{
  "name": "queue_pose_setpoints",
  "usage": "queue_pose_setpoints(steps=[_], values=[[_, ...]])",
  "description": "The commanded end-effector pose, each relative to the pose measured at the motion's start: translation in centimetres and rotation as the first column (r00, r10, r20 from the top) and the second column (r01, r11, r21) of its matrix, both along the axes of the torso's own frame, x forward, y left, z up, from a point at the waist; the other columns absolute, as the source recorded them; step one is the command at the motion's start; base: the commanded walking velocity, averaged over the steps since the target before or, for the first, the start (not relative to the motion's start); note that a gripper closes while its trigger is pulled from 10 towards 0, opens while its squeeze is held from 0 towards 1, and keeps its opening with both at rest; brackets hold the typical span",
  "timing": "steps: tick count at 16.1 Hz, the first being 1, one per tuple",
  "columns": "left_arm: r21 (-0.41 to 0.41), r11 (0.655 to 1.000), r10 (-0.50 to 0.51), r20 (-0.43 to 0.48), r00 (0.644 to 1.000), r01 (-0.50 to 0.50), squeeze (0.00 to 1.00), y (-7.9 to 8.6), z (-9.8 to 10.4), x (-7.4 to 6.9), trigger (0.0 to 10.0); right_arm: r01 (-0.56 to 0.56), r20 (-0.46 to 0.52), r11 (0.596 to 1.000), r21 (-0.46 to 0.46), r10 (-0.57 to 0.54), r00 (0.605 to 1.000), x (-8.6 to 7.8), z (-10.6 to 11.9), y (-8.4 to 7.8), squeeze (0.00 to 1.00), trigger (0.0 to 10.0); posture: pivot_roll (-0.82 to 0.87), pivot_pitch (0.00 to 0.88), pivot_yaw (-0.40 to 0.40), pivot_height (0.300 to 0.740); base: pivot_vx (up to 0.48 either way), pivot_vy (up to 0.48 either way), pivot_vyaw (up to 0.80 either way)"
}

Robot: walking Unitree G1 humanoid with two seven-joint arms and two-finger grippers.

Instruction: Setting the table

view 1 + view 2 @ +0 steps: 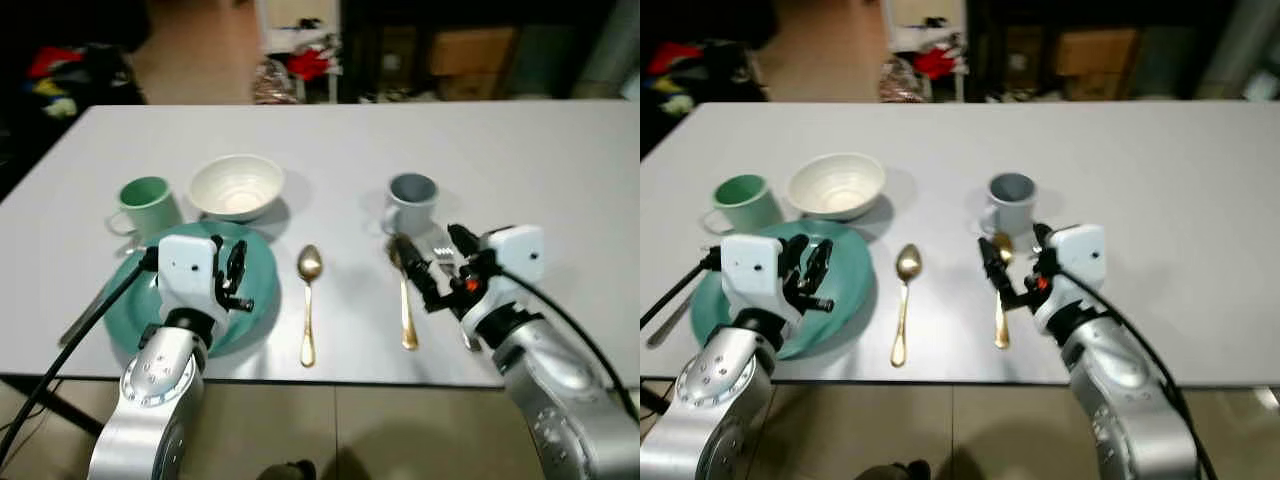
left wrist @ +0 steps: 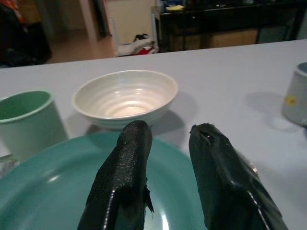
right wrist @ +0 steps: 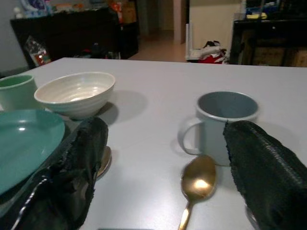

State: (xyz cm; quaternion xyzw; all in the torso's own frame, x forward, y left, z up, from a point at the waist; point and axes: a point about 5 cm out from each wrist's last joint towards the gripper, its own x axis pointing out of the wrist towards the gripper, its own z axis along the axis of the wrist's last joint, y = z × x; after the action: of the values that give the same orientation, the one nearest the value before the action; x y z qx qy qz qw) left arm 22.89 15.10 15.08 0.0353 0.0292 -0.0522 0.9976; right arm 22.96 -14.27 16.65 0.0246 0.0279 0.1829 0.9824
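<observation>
On the far left of the white table [image 1: 560,170] stands the green mug [image 1: 146,204], and a silver utensil [image 1: 82,318] lies partly under the edge of the teal plate [image 1: 255,300]. The white bowl [image 1: 237,187] stands just behind the plate. The left gripper [image 1: 232,275] hangs over the plate with its fingers narrow and holding nothing.

In the middle lies one gold spoon [image 1: 308,305], apart from the plate. To the right is the grey mug [image 1: 412,203], and just in front of it a second gold spoon [image 1: 405,300]. The right gripper [image 1: 438,268] is well above this spoon, its fingers spread wide, one on each side of the spoon's bowl in the right wrist view.

I think the step in hand is moving my body along the table. To pick up the second spoon well, the gripper should come down straight, close across the thin handle, not the rounded bowl, and keep away from the grey mug, which is very near.
</observation>
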Motion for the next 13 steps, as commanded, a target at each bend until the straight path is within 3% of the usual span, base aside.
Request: queue_pose_setpoints(steps=[1,4,9,13], values=[[0.020,1.000,0.003,0.021,1.000,-0.003,0.00,-0.1,0.3,-0.2,10.0,-0.010,0.034,1.000,0.000,0.010,0.999,-0.3,0.5,0.3,1.00,10.0,-0.02,0.000,0.029,0.740,0.000,0.000,0.80],[0.035,0.999,0.030,0.040,0.999,-0.031,0.00,0.1,0.5,0.1,10.0,-0.008,0.031,1.000,-0.009,0.008,0.999,0.0,0.3,0.7,1.00,10.0,-0.02,0.000,0.030,0.740,0.000,0.000,0.80],[0.092,0.995,-0.049,0.060,0.997,0.044,0.00,-0.7,0.7,1.3,10.0,0.054,0.036,0.998,-0.043,-0.052,0.998,-0.1,0.0,0.1,1.00,10.0,-0.03,0.000,0.057,0.740,0.000,0.000,0.80],[0.066,0.997,-0.052,0.060,0.997,0.048,0.00,-0.7,1.1,1.6,10.0,0.057,0.039,0.998,-0.040,-0.056,0.998,-0.6,0.2,0.7,1.00,10.0,-0.04,0.000,0.086,0.740,0.000,0.000,0.80]])
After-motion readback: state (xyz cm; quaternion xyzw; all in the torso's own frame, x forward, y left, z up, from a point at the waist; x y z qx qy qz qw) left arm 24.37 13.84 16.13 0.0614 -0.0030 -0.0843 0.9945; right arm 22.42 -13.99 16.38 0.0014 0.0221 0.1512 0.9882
